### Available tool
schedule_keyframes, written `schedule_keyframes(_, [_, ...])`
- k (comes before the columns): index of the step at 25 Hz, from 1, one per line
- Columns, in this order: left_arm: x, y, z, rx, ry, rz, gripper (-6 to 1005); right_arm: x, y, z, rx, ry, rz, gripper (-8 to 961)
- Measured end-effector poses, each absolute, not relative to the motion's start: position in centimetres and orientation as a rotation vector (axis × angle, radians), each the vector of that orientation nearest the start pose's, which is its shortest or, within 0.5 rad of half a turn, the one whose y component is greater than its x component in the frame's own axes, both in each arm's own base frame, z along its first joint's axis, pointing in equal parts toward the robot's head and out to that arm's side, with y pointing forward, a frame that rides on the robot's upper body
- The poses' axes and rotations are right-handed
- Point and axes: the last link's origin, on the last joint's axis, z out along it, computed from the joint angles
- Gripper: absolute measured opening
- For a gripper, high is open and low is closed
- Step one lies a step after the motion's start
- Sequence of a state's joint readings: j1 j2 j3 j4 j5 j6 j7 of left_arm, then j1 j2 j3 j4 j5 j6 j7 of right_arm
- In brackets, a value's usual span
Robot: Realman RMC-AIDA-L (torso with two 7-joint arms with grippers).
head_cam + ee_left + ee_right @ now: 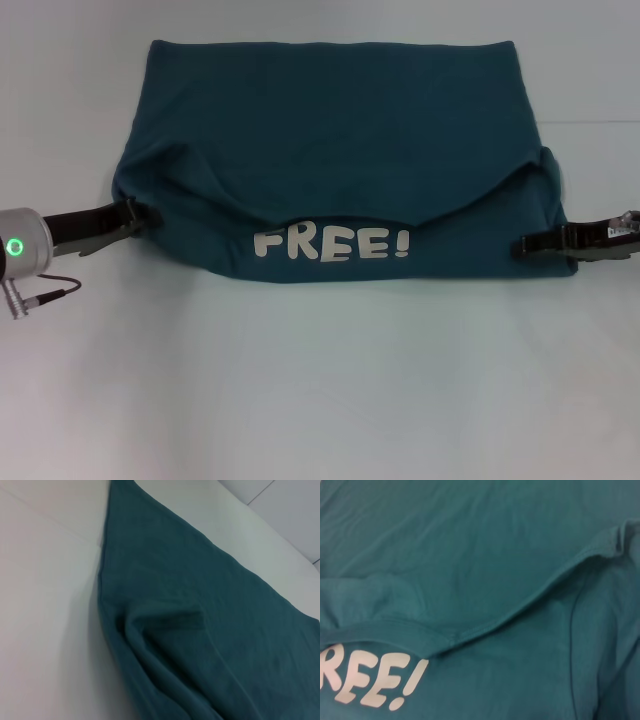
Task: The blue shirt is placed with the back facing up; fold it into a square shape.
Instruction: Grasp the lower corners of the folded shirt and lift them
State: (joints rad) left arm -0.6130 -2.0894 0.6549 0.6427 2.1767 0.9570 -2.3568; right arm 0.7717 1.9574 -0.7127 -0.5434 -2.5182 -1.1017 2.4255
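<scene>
Left gripper (140, 214) and right gripper (532, 245) low, level, left clamped on blue shirt (330, 130) edge, right open at the other

teal-blue shirt (330, 130), white "FREE!" lettering (332, 243)

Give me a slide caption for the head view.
Blue shirt partly folded, "FREE!" lettering exposed; left gripper and right gripper at its side edges.

blue shirt (330, 140) | teal, folded over | white "FREE!" lettering showing | flat
</scene>
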Motion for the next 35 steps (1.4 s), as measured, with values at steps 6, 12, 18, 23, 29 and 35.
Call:
schedule_keyframes(6, [-30.5, 39.9, 1.0, -1.832, -1.702, -0.598, 64, 29.7, 41.5, 2.6, -2.091, 1.600, 0.099, 784])
schedule_keyframes(12, [-30.4, 40.0, 1.0, -1.835, -1.699, -0.599, 63, 29.8, 41.6, 2.7, -2.076, 1.599, 0.103, 591])
schedule_keyframes(18, [-30.4, 40.0, 1.0, -1.835, -1.699, -0.599, 64, 29.8, 41.7, 3.0, -2.072, 1.597, 0.104, 352])
schedule_keyframes(23, [-30.1, 39.9, 0.8, -1.874, -1.694, -0.572, 64, 29.7, 41.6, 3.3, -2.086, 1.602, 0.099, 52])
schedule_keyframes(29, [-30.3, 38.2, 0.7, -1.988, -1.729, -0.480, 64, 29.5, 40.4, 4.3, -2.150, 1.635, 0.077, 37])
schedule_keyframes(35, [-30.9, 34.8, 2.5, -2.081, -1.824, -0.401, 64, 29.8, 37.9, 6.0, -2.236, 1.707, 0.027, 44])
